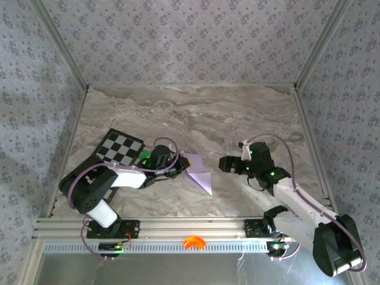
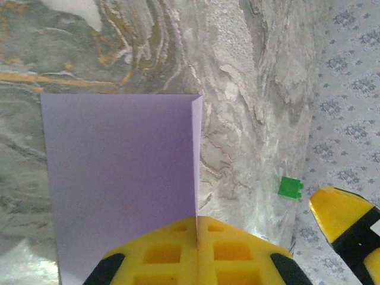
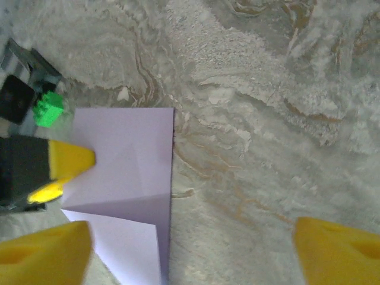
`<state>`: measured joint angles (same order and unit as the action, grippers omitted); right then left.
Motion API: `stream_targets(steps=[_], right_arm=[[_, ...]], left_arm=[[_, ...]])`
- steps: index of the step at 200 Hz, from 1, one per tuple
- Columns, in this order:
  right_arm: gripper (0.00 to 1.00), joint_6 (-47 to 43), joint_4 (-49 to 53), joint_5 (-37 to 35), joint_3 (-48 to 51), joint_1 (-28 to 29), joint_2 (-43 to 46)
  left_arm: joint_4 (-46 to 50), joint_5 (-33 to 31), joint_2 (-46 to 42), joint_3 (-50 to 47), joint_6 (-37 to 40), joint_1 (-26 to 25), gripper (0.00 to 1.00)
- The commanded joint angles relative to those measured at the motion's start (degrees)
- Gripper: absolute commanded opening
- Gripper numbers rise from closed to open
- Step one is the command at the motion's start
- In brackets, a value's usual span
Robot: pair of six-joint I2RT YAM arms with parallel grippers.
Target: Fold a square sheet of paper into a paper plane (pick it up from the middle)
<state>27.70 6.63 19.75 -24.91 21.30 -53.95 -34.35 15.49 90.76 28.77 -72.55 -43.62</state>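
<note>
Left gripper (image 2: pixel 198 231) is clamped tight on one edge of the lilac paper sheet (image 2: pixel 119 178) — yellow fingers (image 3: pixel 71 160) pressed together with the paper between them. The sheet is folded, creases visible, and sits mid-table on the marble tabletop (image 1: pixel 237 113) between the two arms. Right gripper (image 3: pixel 190 237) has its jaws spread wide and holds nothing — it's near the sheet's right side, clear of it. Small green block (image 3: pixel 47 110) lies beside the left gripper, near the checkerboard (image 1: pixel 120 147).

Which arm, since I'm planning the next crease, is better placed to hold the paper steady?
Likely left: the left gripper is shut on the lilac sheet; the right gripper stands open, apart from it.
</note>
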Motion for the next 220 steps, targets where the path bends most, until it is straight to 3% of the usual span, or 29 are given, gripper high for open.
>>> stream_targets(steps=[1, 72, 220], right_arm=[[1.00, 2.66, -0.54, 2.21, 0.59, -1.51, 1.34], [1.00, 0.88, -1.26, 8.19, 1.31, -3.31, 0.19], [0.92, -3.68, -1.46, 3.60, 4.41, 4.20, 3.09]], left_arm=[[0.77, -1.34, -2.03, -0.12, 0.00, -0.28, 0.06], [4.34, 6.15, -1.84, 2.16, 4.31, 2.21, 0.15], [7.34, 12.27, -0.34, 4.37, 7.62, 4.76, 0.21]])
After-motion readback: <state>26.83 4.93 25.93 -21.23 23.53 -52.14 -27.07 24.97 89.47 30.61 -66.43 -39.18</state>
